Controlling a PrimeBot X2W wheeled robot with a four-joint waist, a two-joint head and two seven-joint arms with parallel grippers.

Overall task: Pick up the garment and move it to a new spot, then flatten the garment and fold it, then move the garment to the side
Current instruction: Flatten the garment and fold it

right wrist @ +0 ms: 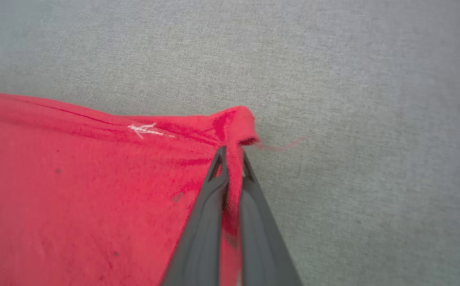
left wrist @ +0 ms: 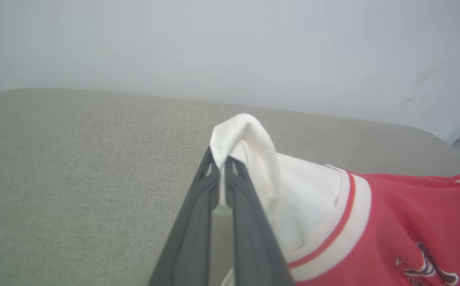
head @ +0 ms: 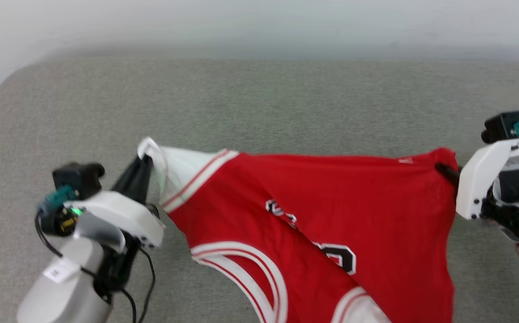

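**Item: garment** (head: 322, 211). Red jersey cloth with white panels, striped trim and a black-and-white mark.

**Location:** centre to lower right of the head view, over the grey padded surface (head: 259, 98). It is strung between the two grippers, and its lower part drapes off the bottom edge of the frame.

**Left gripper** (head: 146, 156): middle left of the head view. It is clenched on a white corner, and the left wrist view shows that corner folded over the fingertips (left wrist: 214, 169).

**Right gripper** (head: 444, 169): middle right of the head view. It is clenched on a red corner, and the right wrist view shows the cloth pinched between the fingertips (right wrist: 218, 167).

**Key relation:** the garment's long axis runs left to right across the head view. Its upper edge is pulled nearly straight from one grip to the other, so the cloth lies inward of each gripper and neither arm is nearer than the other.

**Judgement:** the cloth below the upper edge is creased along a diagonal and not yet flat. Laying it flat likely depends on both grippers moving together and staying level with each other.
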